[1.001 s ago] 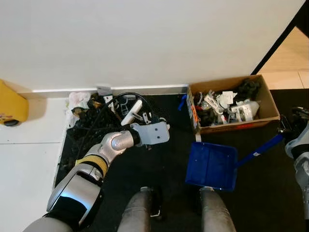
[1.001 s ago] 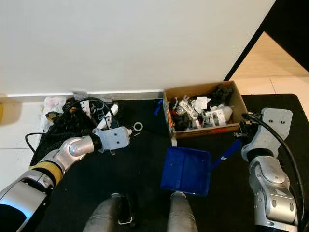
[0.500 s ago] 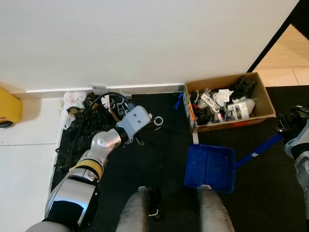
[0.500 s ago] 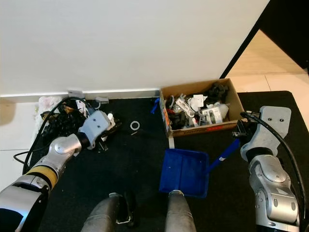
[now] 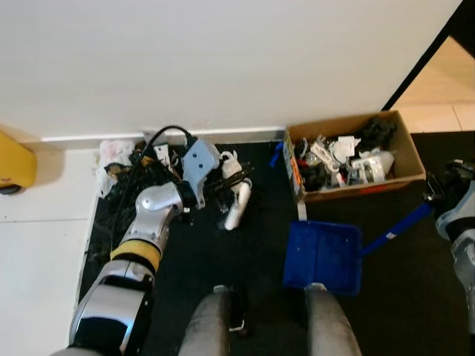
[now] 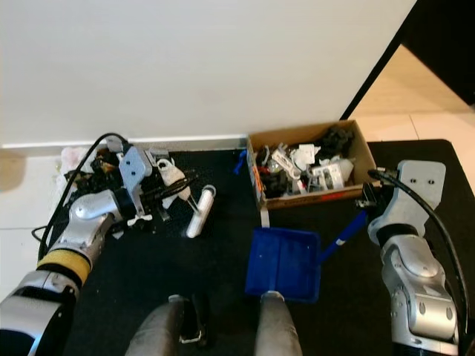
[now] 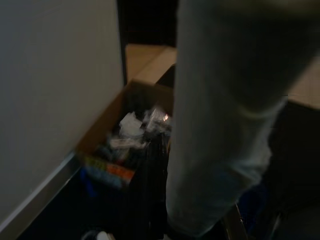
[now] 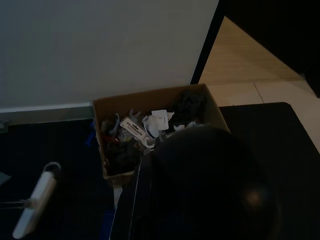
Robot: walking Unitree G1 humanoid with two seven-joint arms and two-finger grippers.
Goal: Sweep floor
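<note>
Two pincers are working at once. Going from the left, the left gripper (image 6: 159, 194) is closing its fingers on a white brush (image 6: 199, 211), whose black bristles are held up above the litter pile (image 5: 130, 185) beside the wall. Just right of it, the brush's pale handle is lying low over the dark mat (image 5: 252, 245). Further right, the blue dustpan (image 5: 323, 256) is resting flat on the mat, below the cardboard box (image 5: 355, 155), its handle running to the right gripper (image 6: 369, 199), which appears clamped on it. Judging by this, the gathering stroke is not yet under way; next, dragging debris toward the pan.
</note>
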